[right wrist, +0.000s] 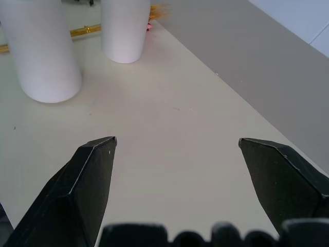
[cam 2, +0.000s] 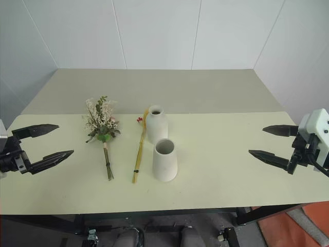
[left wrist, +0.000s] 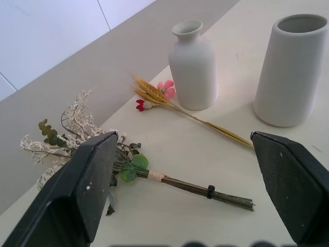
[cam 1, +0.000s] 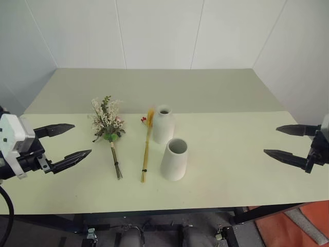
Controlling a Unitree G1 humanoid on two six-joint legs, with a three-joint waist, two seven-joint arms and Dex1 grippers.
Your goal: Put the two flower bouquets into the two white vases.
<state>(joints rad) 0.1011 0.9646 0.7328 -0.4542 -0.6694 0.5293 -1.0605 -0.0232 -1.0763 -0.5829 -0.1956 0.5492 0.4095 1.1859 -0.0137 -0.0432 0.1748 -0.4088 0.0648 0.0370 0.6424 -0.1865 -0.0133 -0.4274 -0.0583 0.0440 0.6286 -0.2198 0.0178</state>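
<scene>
Bouquets lie untouched while our left pincer and right pincer hang spread and empty at the bench edges. From the narrow vase, the wheat spray lies just left, the bushy bunch further left, the wide vase in front. Both look light, limp, crushable; we'd pinch the bound stems.

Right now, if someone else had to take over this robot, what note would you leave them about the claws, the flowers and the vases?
Left claw: open, empty, hovering left of the flowers.
Right claw: open, empty, far right.
Rose bunch and wheat spray lie flat side by side on the table, the spray beside the bottle vase. Cone vase stands just in front of it. Both vases upright.
Done: nothing.
Left: put both bouquets in the vases.
</scene>
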